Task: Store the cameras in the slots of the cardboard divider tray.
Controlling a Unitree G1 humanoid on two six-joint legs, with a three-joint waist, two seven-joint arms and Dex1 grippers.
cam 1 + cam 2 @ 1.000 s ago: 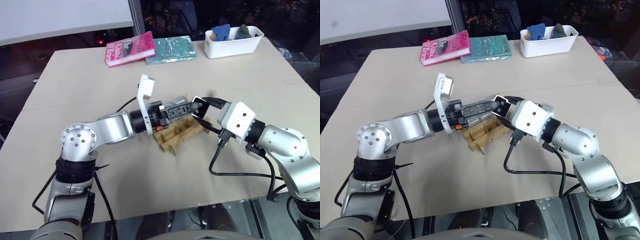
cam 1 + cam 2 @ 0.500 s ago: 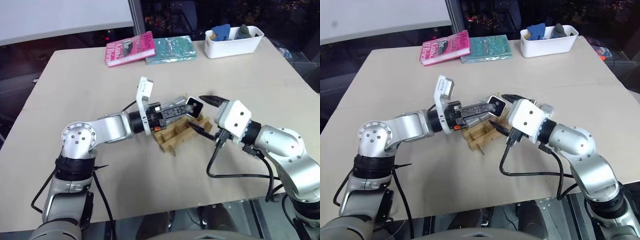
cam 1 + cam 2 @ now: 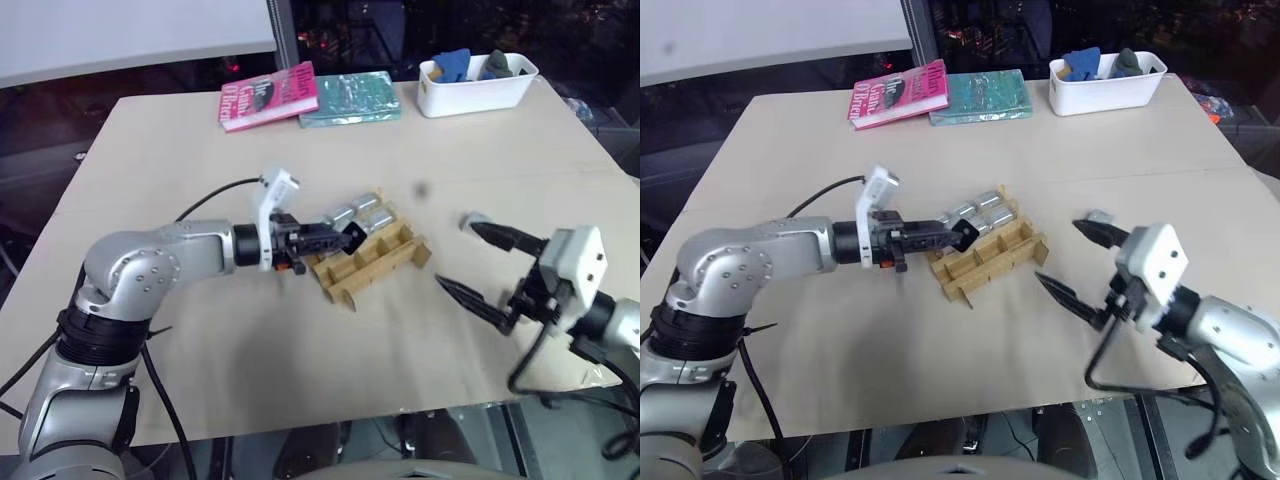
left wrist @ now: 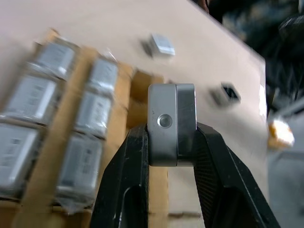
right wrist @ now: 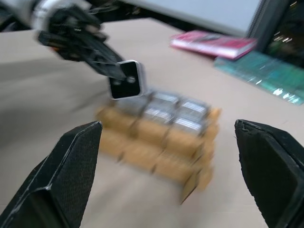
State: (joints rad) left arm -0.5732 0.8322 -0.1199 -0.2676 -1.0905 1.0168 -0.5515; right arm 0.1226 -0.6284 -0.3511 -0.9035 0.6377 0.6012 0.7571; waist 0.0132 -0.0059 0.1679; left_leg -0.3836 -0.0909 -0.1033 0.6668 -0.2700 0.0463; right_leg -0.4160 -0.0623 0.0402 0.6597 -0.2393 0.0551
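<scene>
The cardboard divider tray [image 3: 372, 264] lies at an angle mid-table. Several silver cameras [image 3: 360, 212] fill its far row, shown closer in the left wrist view [image 4: 90, 114]. My left gripper [image 3: 345, 238] is shut on one more camera [image 4: 171, 124], black face outward [image 5: 126, 80], held just above the tray's near-left end. My right gripper [image 3: 455, 253] stands wide open to the right of the tray, with nothing between its fingers [image 5: 71, 171]. A loose camera [image 4: 160, 45] lies on the table past the tray, and a small grey block [image 3: 468, 218] sits by my right upper fingertip.
A pink book [image 3: 268, 95] and a teal book [image 3: 350, 97] lie at the table's far edge. A white bin [image 3: 475, 88] with blue and grey cloth stands far right. The table's front edge runs just below my right gripper.
The camera passed from my right gripper to my left, which shut on it and moved left and down. The right gripper opened and drew back to the right, away from the tray.
</scene>
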